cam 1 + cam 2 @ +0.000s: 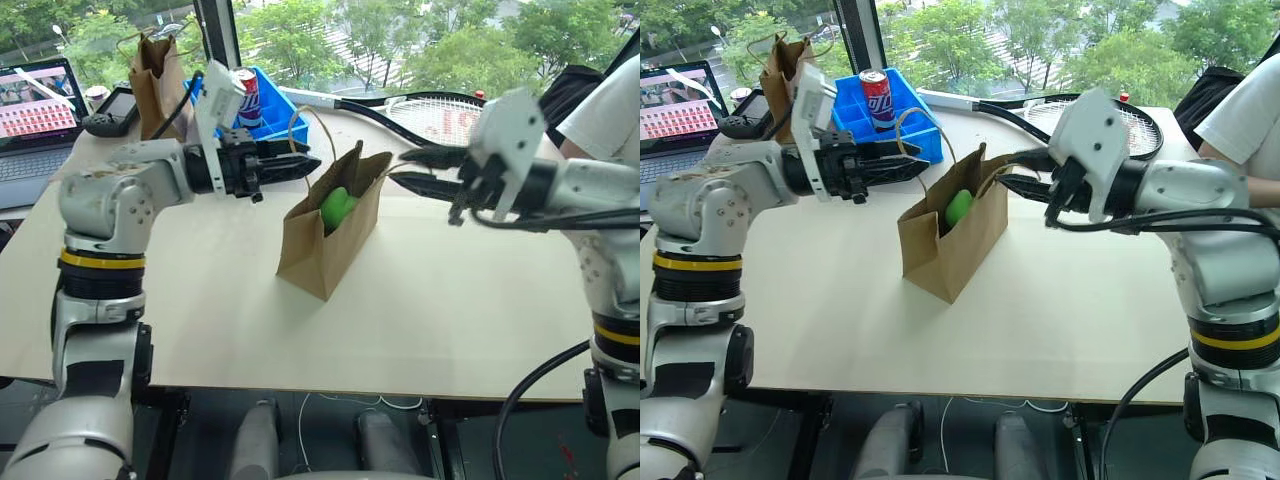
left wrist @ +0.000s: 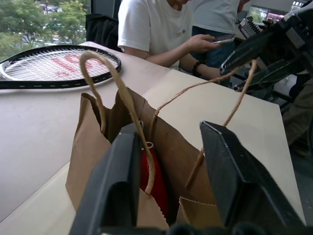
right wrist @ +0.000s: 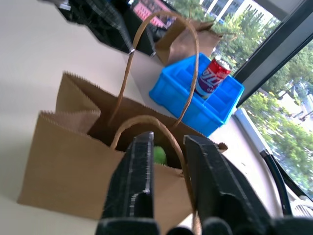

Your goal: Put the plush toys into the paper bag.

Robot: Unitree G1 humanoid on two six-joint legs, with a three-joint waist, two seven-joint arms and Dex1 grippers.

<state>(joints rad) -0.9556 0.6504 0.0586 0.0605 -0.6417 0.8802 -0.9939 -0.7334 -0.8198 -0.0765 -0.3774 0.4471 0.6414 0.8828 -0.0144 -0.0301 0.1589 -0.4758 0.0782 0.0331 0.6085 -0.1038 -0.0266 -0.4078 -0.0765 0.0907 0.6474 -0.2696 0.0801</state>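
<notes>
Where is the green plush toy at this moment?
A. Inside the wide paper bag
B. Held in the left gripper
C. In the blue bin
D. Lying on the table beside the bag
A: the green plush toy shows through the open top of the paper bag standing on the table, free of both grippers.

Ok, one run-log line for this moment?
green toy, red toy: inside paper bag | bag: upright on table | left gripper, right gripper: open, flanking bag top
</notes>
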